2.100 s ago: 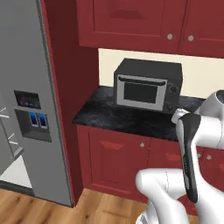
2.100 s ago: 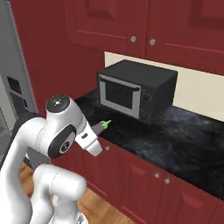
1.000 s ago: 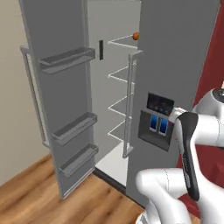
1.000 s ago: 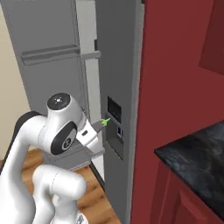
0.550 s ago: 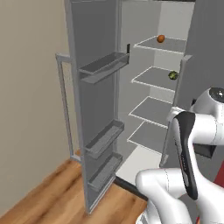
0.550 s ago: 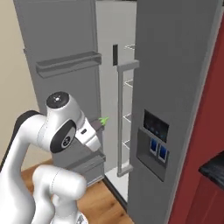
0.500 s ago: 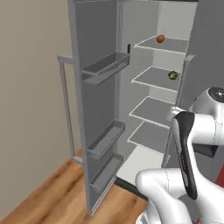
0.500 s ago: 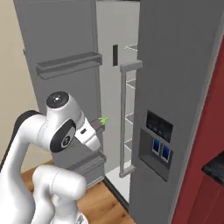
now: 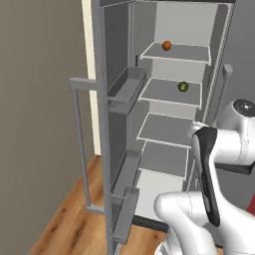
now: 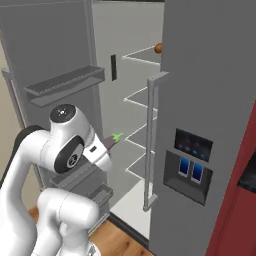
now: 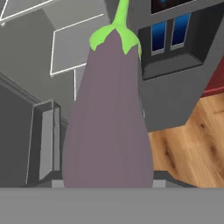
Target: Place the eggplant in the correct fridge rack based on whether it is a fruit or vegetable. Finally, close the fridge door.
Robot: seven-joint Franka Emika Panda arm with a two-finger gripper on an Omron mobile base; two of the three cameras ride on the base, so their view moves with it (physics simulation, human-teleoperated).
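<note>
1. Currently pinching the eggplant [image 11: 109, 113] in the gripper [image 10: 111, 143], stem tip pointing forward; held low in front of the open fridge, well short of any shelf.
2. Target by judgement: the fridge rack [image 9: 172, 92] second from the top, already carrying the round green vegetable [image 9: 183, 86]; not the topmost shelf with the round orange fruit [image 9: 167, 46].
3. Best done by raising the hand above that rack's front edge, reaching in level, lowering to the bare left part and only then letting go.
4. Worth keeping clear of the green vegetable so as not to knock it off.
5. Standing close on one side: the fridge door [image 9: 107, 114] with its inner bins [image 9: 126, 89]; on the other, the dispenser door [image 10: 205, 125] and its bar handle [image 10: 150, 142].
6. Door left wide open, closing not yet begun.
</note>
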